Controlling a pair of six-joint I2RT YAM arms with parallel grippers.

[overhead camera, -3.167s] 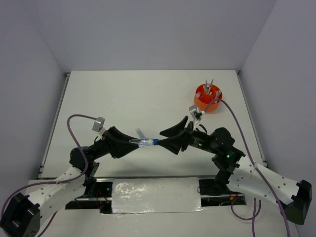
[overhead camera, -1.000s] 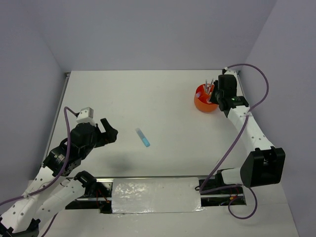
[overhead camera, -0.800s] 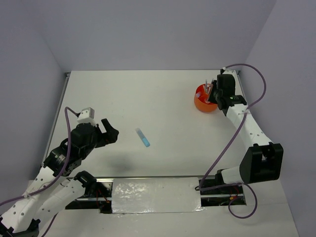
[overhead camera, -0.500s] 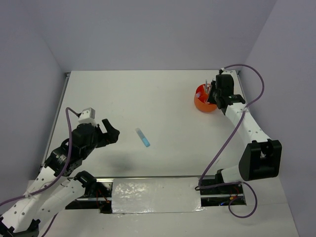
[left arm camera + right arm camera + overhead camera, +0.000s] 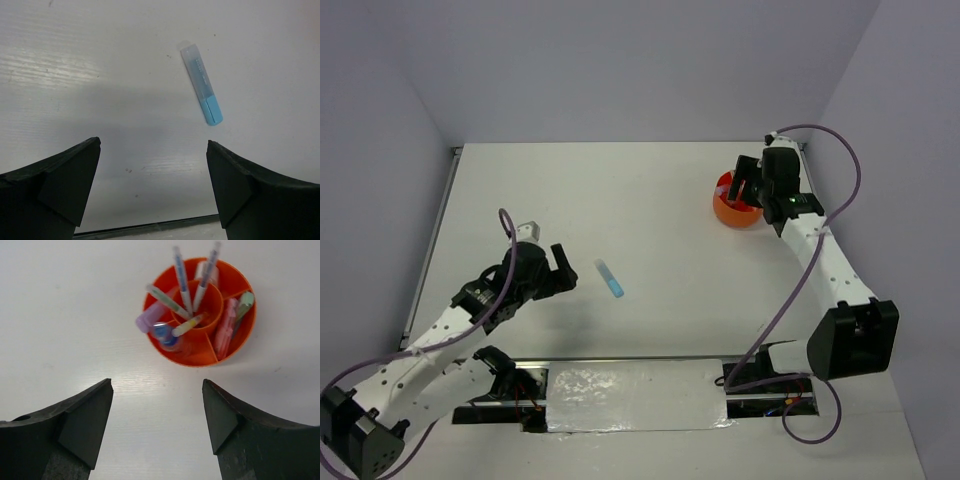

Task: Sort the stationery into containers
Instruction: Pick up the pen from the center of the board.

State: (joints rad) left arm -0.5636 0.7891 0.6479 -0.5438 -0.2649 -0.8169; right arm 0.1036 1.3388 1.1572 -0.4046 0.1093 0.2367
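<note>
One blue-and-clear marker [image 5: 610,278] [image 5: 202,84] lies flat on the white table. My left gripper [image 5: 565,272] [image 5: 153,142] is open just to its left and holds nothing. At the back right stands the round orange organiser [image 5: 728,208] [image 5: 200,360]. Thin pens [image 5: 183,282] stand in its central ring. Pink sticks [image 5: 225,325], a green one [image 5: 245,302], a purple one [image 5: 147,319] and a blue-and-clear piece [image 5: 165,335] sit in the outer compartments. My right gripper [image 5: 750,188] [image 5: 156,381] hovers open and empty above the organiser, partly hiding it in the top view.
Grey walls enclose the table at the back and on both sides; the right wall is close to the organiser. A foil-covered strip [image 5: 635,395] runs along the near edge between the arm bases. The right arm's cable [image 5: 820,135] loops above the back right corner.
The right gripper has opened above the organiser. The left gripper has moved right, closer to the marker on the table, staying open.
</note>
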